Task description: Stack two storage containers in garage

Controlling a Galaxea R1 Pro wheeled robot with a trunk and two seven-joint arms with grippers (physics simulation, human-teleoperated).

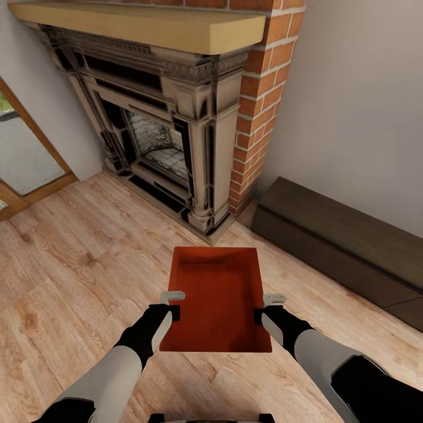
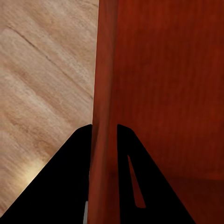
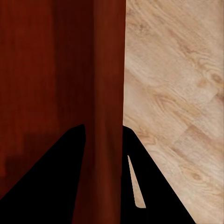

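Storage container (image 1: 217, 299) held above light wood plank flooring (image 1: 76, 264), orange-red, topless, open side up, nothing visible inside. Long axis running away from the robot toward the fireplace (image 1: 158, 135); far short wall nearest the hearth, near short wall closest to the trunk. Sits level, or close to it.

Left gripper (image 1: 172, 304) clamped on the container's left long wall, right gripper (image 1: 267, 306) clamped on the right long wall, roughly opposite each other, nearer the near end than the far end. Seen from the left wrist, left gripper (image 2: 104, 135) with one dark finger either side of the thin red wall (image 2: 103, 93), narrowly closed on it. Same from the right wrist: right gripper (image 3: 103, 135) pinching the wall (image 3: 109, 84), one finger inside the bin, one outside over the planks (image 3: 177, 93).

Beyond the container: ornate dark fireplace with a pale wooden mantel (image 1: 141, 26), set diagonally, grey-white firebox within. Red brick column (image 1: 261, 100) just right of the fireplace. Plain pale wall (image 1: 358, 100) right of the bricks, with a long dark low bench (image 1: 346, 241) along its foot. Left of the fireplace, a wood-framed glazed door (image 1: 26, 153) at the edge of the head view.
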